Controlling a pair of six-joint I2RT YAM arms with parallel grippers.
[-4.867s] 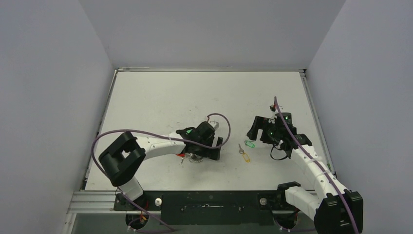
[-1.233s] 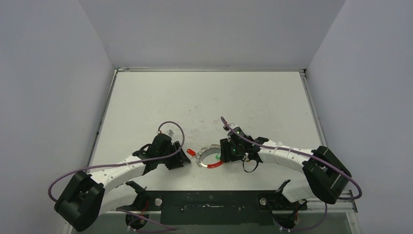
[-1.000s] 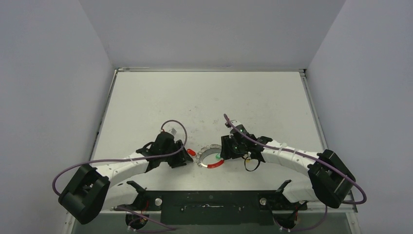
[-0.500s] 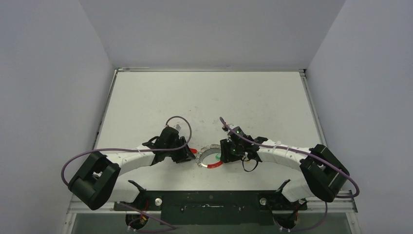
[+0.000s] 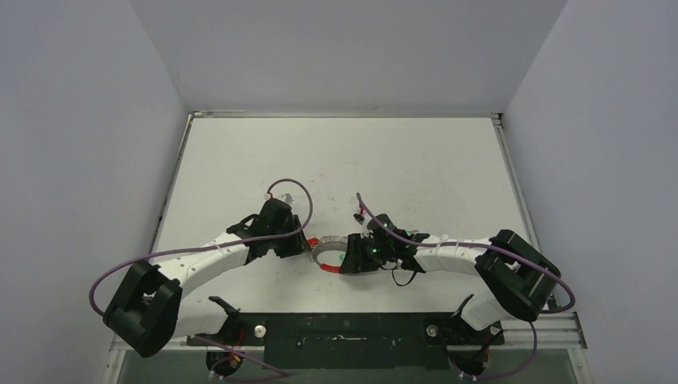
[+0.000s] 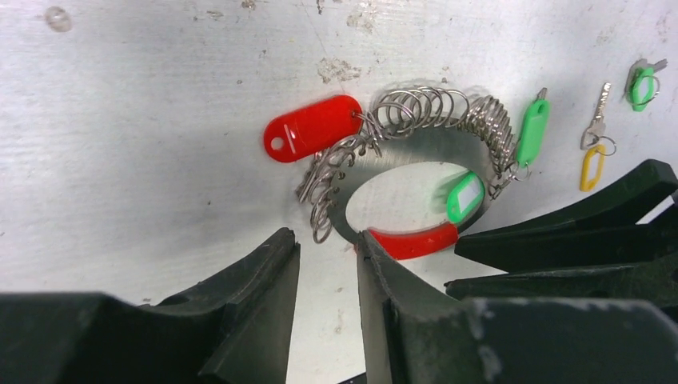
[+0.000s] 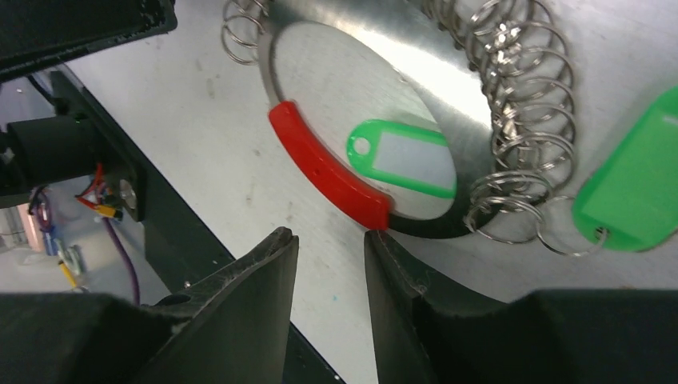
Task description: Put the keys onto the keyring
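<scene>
The keyring (image 6: 416, 152) is a flat silver ring with a red curved segment (image 6: 412, 242) and many small wire loops, lying on the table (image 5: 336, 160). A red tag (image 6: 312, 128) and two green tags (image 6: 532, 132) hang on its loops. Two loose keys, one with a yellow head (image 6: 592, 166) and one with a green head (image 6: 642, 84), lie beyond it. My left gripper (image 6: 326, 238) is open at the ring's left rim, both fingers clear of the red segment's end. My right gripper (image 7: 328, 236) is open at the segment's (image 7: 328, 172) other end, nothing between its fingers.
In the top view both grippers meet over the keyring (image 5: 329, 241) near the table's front middle. The black front rail (image 7: 160, 200) and its wiring lie just beside my right gripper. Grey walls (image 5: 80, 160) enclose the table on three sides.
Both grippers have closed in on the keyring, both moving left, and their jaws have narrowed. The ring has shifted slightly left.
</scene>
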